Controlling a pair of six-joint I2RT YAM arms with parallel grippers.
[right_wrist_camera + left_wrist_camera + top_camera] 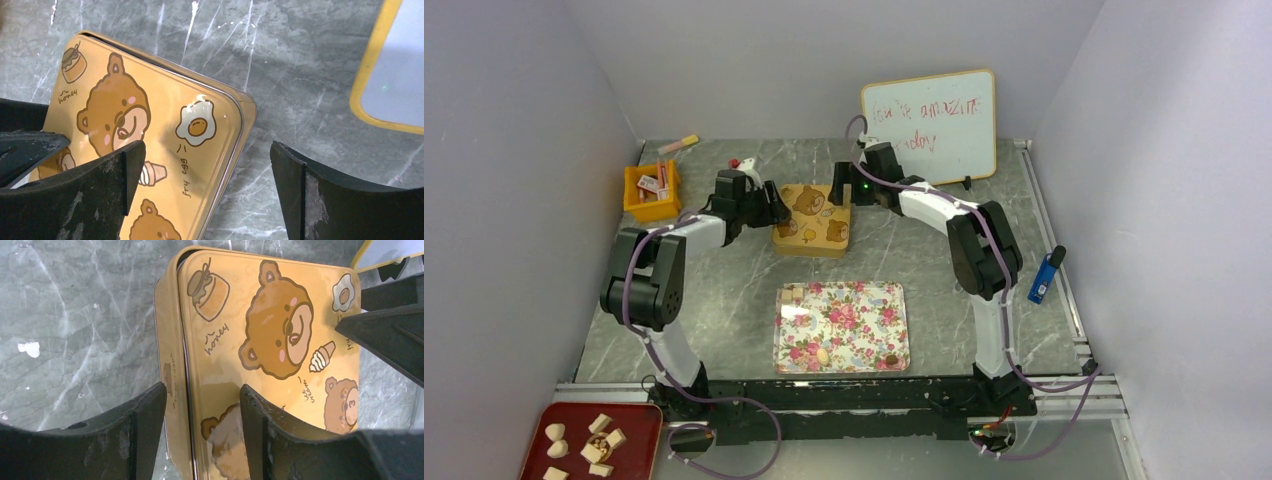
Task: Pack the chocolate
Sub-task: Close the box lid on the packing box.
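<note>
Small pieces of chocolate (822,354) lie on the floral tray (864,300), cream, tan and dark. More pale pieces (600,440) sit on a red tray (639,420) at the near left. Behind the floral tray stands a yellow bear-print tin (812,232) with its lid on. My left gripper (774,205) is at the tin's left side. In the left wrist view it (202,390) is open, one finger outside the tin (260,325) and one over the lid. My right gripper (207,147) is wide open astride the tin's (165,110) right edge.
An orange bin (652,190) with red-and-white packets stands at the back left, a marker (677,145) behind it. A whiteboard (929,125) leans on the back wall, close behind the right gripper. A blue object (1044,275) lies by the right rail.
</note>
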